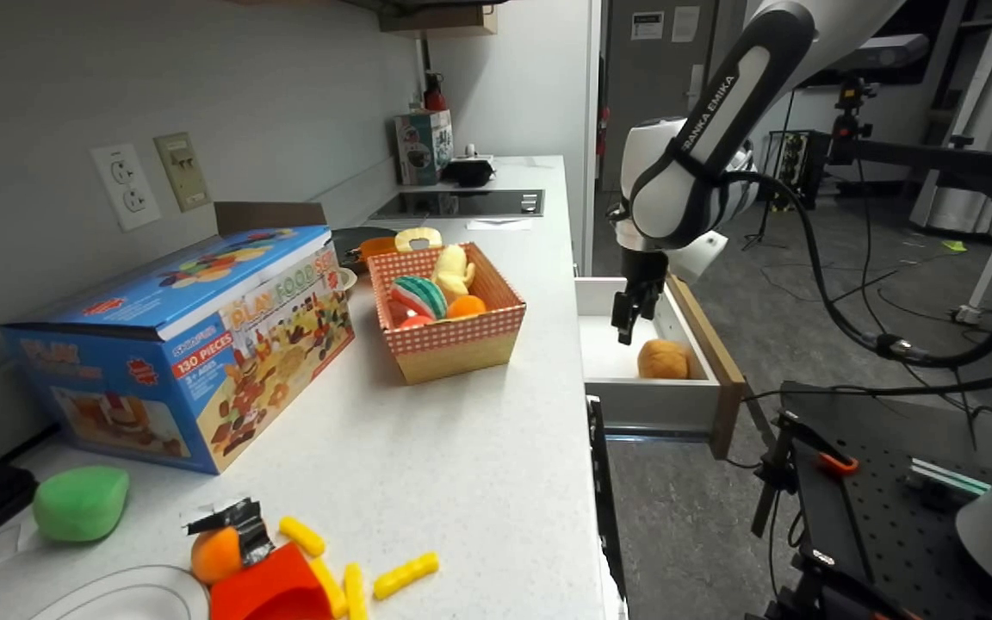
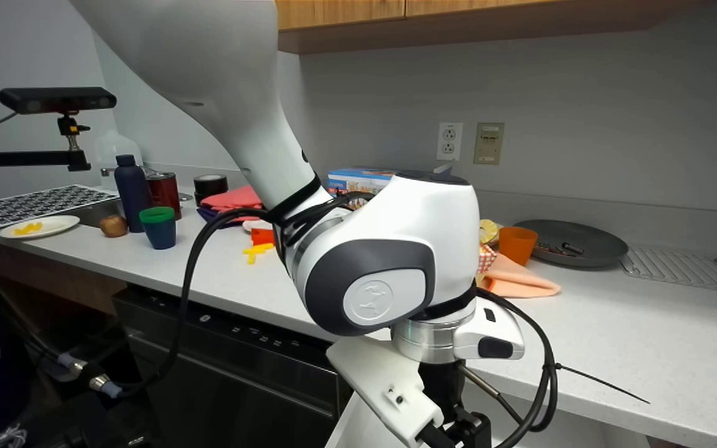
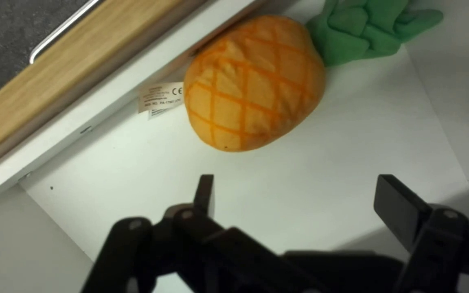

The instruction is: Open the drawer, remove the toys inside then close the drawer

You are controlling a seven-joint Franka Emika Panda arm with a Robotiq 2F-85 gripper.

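Observation:
The drawer point(image 1: 653, 405) stands open below the counter, white inside with a wood-coloured front edge. It also shows in the wrist view point(image 3: 108, 179), and part of it at the bottom of an exterior view point(image 2: 365, 426). An orange toy with green leaves, a soft pineapple point(image 3: 255, 85), lies in the drawer against the wooden front. Its round end point(image 1: 664, 359) shows in an exterior view. My gripper point(image 3: 293, 193) is open and empty over the drawer floor, beside the pineapple and apart from it; it points down in an exterior view point(image 1: 631, 325). No red toy shows in the drawer.
A red-checked basket point(image 1: 460, 344) with several play-food pieces stands on the counter point(image 1: 479, 465) beside the drawer. A blue play-food box point(image 1: 195, 344), green blob point(image 1: 81, 503) and yellow sticks point(image 1: 406, 575) lie further along. The counter edge borders the drawer.

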